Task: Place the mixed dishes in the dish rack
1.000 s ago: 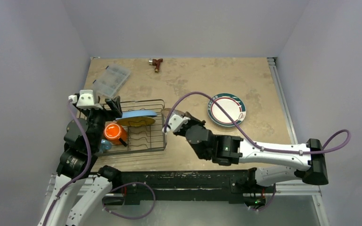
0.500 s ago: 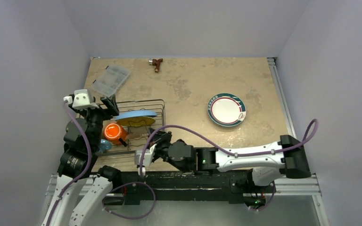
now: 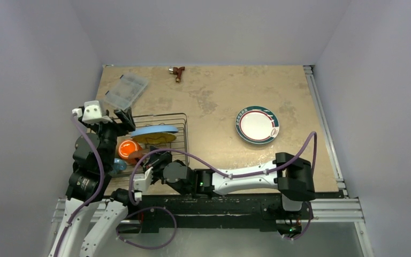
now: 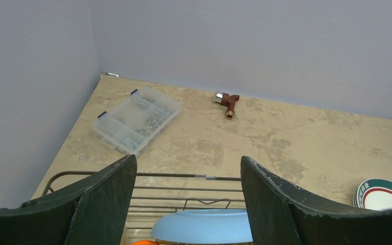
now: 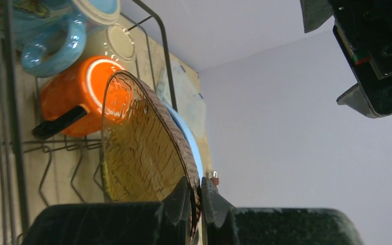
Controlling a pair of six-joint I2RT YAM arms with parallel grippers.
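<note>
Brown see-through plate [image 5: 143, 153] is held by its rim in the closed right gripper [image 5: 199, 201]; left gripper [image 4: 188, 161] is held wide.

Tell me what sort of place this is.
Probably a robot test cell, not a kitchen: plain walls box in a tan table, two arms are bolted to its near edge, and a dish rack shares it with a clear parts box.

You're working in a robotics lab's enclosed test cell: plain lavender-grey walls [image 3: 208, 32] box in a tan mottled table [image 3: 214, 91], aluminium rails [image 3: 321, 115] frame its edge, and 2 robot arms [image 3: 235, 182] trailing purple cables [image 3: 306, 144] are bolted to a black base bar [image 3: 214, 206].
</note>
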